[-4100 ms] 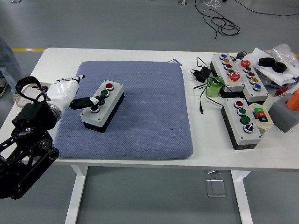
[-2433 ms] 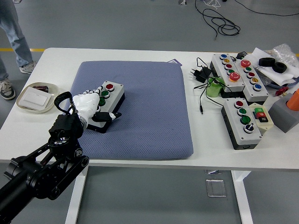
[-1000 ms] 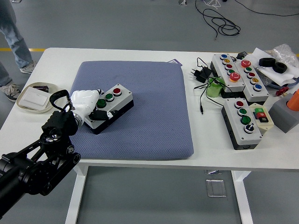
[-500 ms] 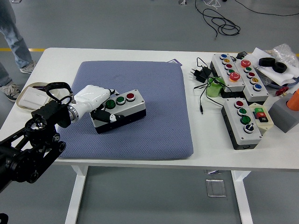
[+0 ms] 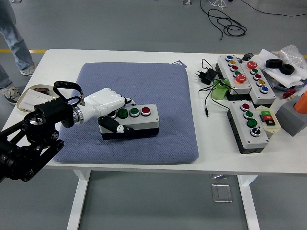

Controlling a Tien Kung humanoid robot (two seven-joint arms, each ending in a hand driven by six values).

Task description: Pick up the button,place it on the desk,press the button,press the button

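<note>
- On the blue-grey pad [image 5: 158, 91] that covers the left half of the white desk [image 5: 211, 143], we see the button box [image 5: 136, 122] lying level, its long side running left to right.
- Its grey lid carries two green caps and a red cap in a row, red at the right end; its base is black.
- We find the left hand [image 5: 103, 105] at the box's left end, white-shelled on a black arm that comes in from the lower left.
- Its fingers [image 5: 125, 101] curl over the far top edge of the box and the thumb presses the near side, so the hand clamps the box.
- We cannot tell whether the box rests on the pad or is raised just off it.
- We see nothing of the right arm.
- Left of the pad a shallow beige tray [image 5: 29, 98] sits near the desk's edge, partly behind the arm.
- At the right, well apart from the pad, we count two long button panels [image 5: 242, 74] side by side and a smaller button box [image 5: 249, 127] nearer us.
- Beside them lie a black plug with its cable [image 5: 206, 76], a green object [image 5: 219, 91], a grey block [image 5: 291, 117] and a plastic bag [image 5: 295, 55].
- At the top left, beyond the desk, we see a person's legs in jeans [image 5: 14, 33] on the floor.
</note>
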